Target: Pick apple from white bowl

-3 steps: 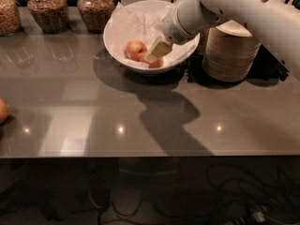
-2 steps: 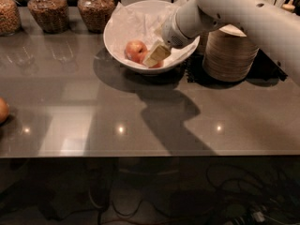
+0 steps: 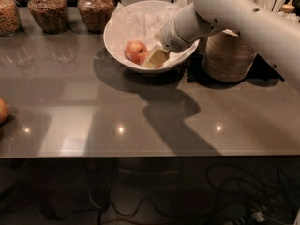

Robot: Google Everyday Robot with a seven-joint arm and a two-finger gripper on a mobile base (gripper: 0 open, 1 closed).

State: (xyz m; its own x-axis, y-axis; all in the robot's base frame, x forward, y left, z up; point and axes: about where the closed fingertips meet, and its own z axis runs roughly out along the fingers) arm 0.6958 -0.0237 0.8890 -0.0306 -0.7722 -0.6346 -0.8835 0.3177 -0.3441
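The white bowl (image 3: 117, 29), lined with crinkled white paper, stands at the back middle of the grey table. A pinkish-red apple (image 3: 135, 51) lies in it, left of centre. My gripper (image 3: 156, 58) reaches down into the bowl from the right, just right of that apple. A sliver of deeper red (image 3: 161, 66) shows under the gripper's tip; it is the second apple, mostly hidden by the gripper. I cannot tell whether the gripper touches it.
A stack of beige disposable bowls (image 3: 229, 55) stands close to the right of the white bowl, under my arm. Glass jars (image 3: 96, 3) line the back left. A round orange fruit (image 3: 2, 110) sits at the table's left edge. The table's front edge (image 3: 150, 156) is near.
My gripper has sunk slightly lower into the bowl, over the second apple. The pinkish-red apple has not moved.
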